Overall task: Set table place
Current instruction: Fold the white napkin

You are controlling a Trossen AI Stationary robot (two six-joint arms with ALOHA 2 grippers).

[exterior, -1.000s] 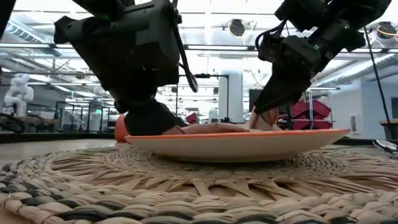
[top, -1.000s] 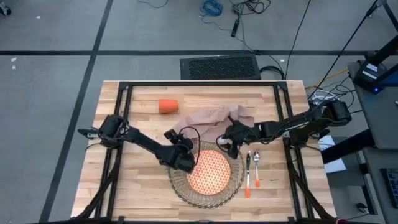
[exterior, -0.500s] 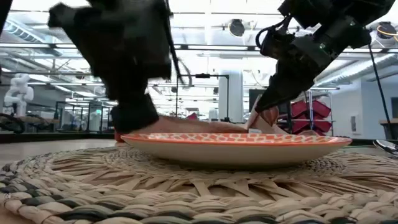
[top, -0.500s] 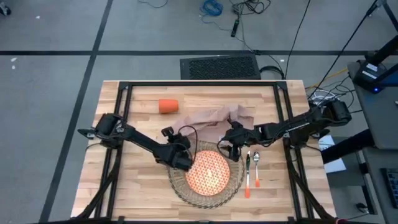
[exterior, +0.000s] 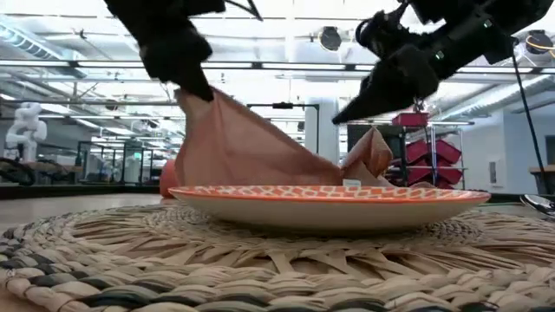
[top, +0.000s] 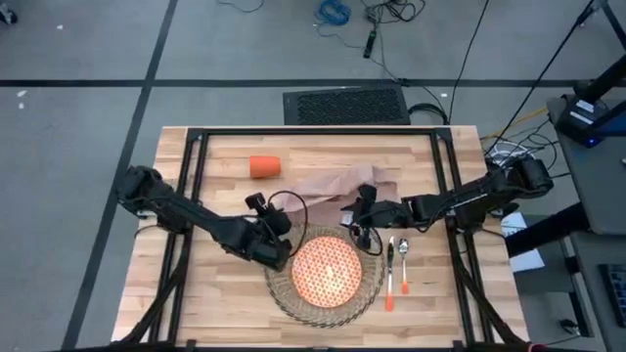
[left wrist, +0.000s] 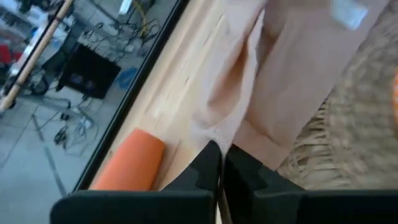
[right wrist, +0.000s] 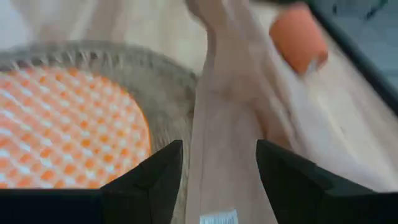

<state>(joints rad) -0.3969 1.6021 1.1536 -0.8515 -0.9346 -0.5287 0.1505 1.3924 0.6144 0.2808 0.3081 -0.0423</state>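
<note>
The beige napkin (top: 337, 185) lies on the table (top: 215, 293) behind the round woven placemat (top: 284, 298), which carries the orange-patterned plate (top: 328, 272). My left gripper (exterior: 186, 82) is shut on the napkin's left end and holds it raised like a tent (exterior: 243, 143). My right gripper (top: 357, 219) hangs open just above the napkin's right part (right wrist: 224, 143), its fingers on either side of it and apart from it. The orange cup (top: 264, 166) lies on its side at the far left. The cutlery (top: 396, 264) lies right of the placemat. My left gripper pinches the napkin's left edge (left wrist: 227, 138) between its two shut fingers; one layer or several, I cannot tell. That end is lifted clear. From the fingers the cloth slopes down to its right part (exterior: 373, 160), which rests behind the plate.
The table's black frame rails (top: 191, 176) run along both sides. Bare wood lies left of the placemat and along the near edge. Behind the table, a black grille (top: 344, 106) stands on the floor.
My left gripper has gone up and toward the table's left edge, drawing the napkin's left end off the table into a raised slope. The napkin's right part has stayed down. My right gripper has risen off the napkin.
</note>
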